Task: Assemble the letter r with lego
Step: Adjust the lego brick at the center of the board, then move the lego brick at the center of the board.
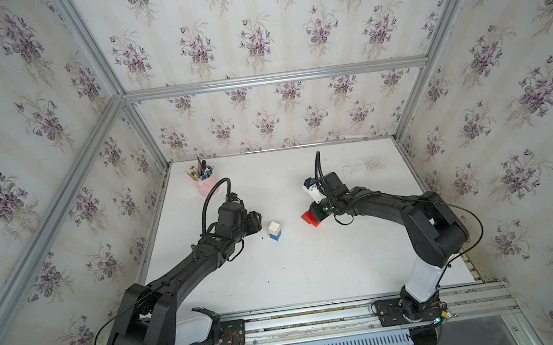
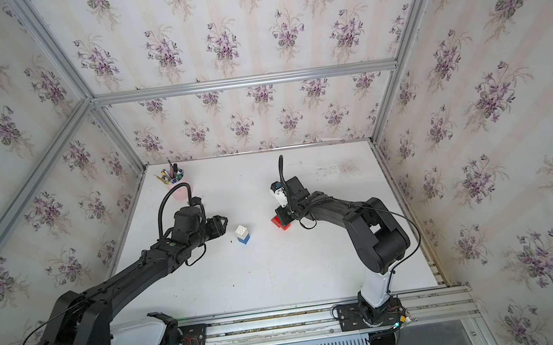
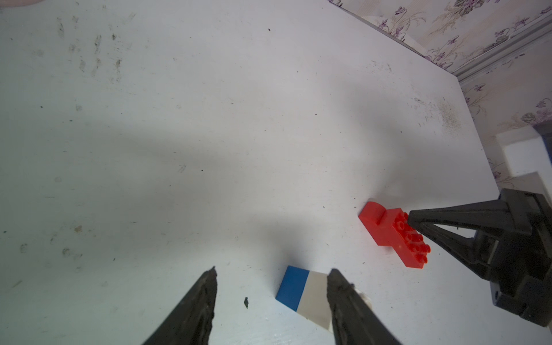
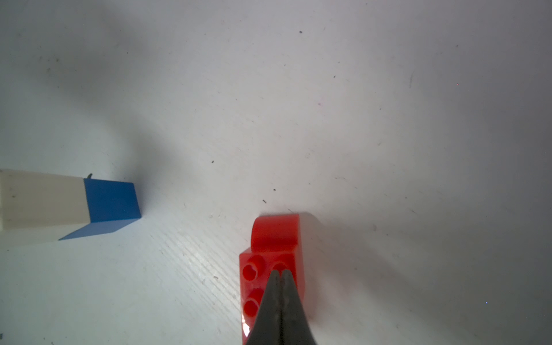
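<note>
Glossy, square-edged plastic: a white brick (image 1: pixel 274 227) with a studded top stands stacked on a blue brick (image 1: pixel 275 237) near the middle of the table (image 1: pixel 315 275). At the stack's 3 o'clock, well apart from it, a long red brick (image 3: pixel 398 239) with hollow round studs is joined to a short red brick (image 3: pixel 370 214) that has one rounded end. The right gripper (image 4: pixel 280 272), jaws pressed together, rests its tips on the long brick's studs. The left gripper (image 3: pixel 272 271) hangs at the stack's 9 o'clock with its jaws apart. The matte white tabletop is scuffed and speckled. Violet-sprigged wallpaper (image 1: pixel 253 41) on an aluminium frame (image 1: pixel 275 78) encloses it. At the table's 11 o'clock, a pink cup (image 1: pixel 204 186) holds pens (image 1: pixel 201 171).
</note>
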Tool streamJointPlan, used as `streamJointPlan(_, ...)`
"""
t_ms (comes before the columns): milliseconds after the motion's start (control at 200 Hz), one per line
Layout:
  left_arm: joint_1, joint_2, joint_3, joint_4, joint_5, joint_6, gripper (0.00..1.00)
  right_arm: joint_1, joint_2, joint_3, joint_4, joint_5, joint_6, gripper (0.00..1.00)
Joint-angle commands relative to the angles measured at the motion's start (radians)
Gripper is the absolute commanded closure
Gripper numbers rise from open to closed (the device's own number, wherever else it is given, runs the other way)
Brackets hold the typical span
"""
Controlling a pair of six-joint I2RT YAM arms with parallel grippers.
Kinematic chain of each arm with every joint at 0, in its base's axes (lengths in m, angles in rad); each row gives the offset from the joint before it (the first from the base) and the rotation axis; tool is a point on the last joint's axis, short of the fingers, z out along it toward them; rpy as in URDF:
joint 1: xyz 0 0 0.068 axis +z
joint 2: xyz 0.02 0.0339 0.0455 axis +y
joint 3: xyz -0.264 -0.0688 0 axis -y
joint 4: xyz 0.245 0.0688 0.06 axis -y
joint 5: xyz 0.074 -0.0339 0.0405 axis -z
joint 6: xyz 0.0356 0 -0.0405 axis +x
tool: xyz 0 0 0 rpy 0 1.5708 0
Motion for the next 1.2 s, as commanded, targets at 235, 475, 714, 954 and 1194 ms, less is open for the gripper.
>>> streamJointPlan(235,0.002,-0.019,0.0,0.013,-0.014,0.005,0.39,-0.001,-0.091,-0.005,-0.057,0.074,0.028,1.0)
streamJointPlan(475,0.001,-0.039,0.005,-0.008,-0.023,0.009,0.39,-0.048,-0.189,-0.049,0.022,0.073,0.086,1.0)
streamJointPlan(714,0.001,-0.035,0.001,-0.009,-0.017,0.007,0.39,-0.157,-0.166,-0.102,0.011,0.043,0.145,1.0)
streamJointPlan(954,0.001,-0.026,0.007,-0.001,-0.007,0.001,0.39,-0.144,-0.047,-0.086,-0.003,-0.057,0.145,1.0)
streamJointPlan(1194,0.002,-0.024,0.007,-0.004,-0.008,0.001,0.39,-0.069,-0.021,-0.075,-0.013,-0.032,0.163,1.0)
